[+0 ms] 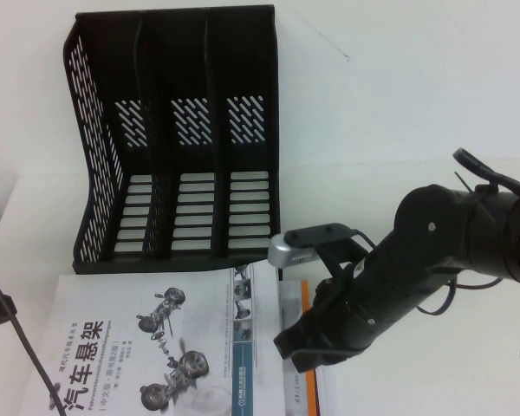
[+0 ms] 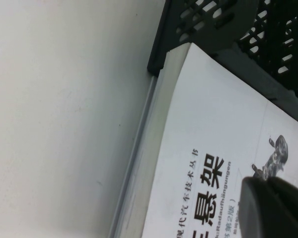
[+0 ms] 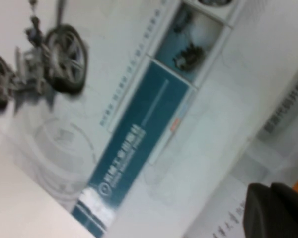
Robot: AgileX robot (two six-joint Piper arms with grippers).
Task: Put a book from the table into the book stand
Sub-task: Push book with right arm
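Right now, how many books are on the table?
3: the white-grey book lies in front of the book stand; an orange-edged one and another lie under it, mostly hidden.

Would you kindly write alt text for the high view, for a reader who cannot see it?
A white-grey paperback book with a bold black Chinese title lies flat on the plain white table, just in front of an empty black plastic three-slot book stand. The right gripper reaches down over the book's right edge; the left gripper is partly in view at the far left edge.

White-grey book (image 1: 147,347), black title; black perforated book stand (image 1: 178,139).
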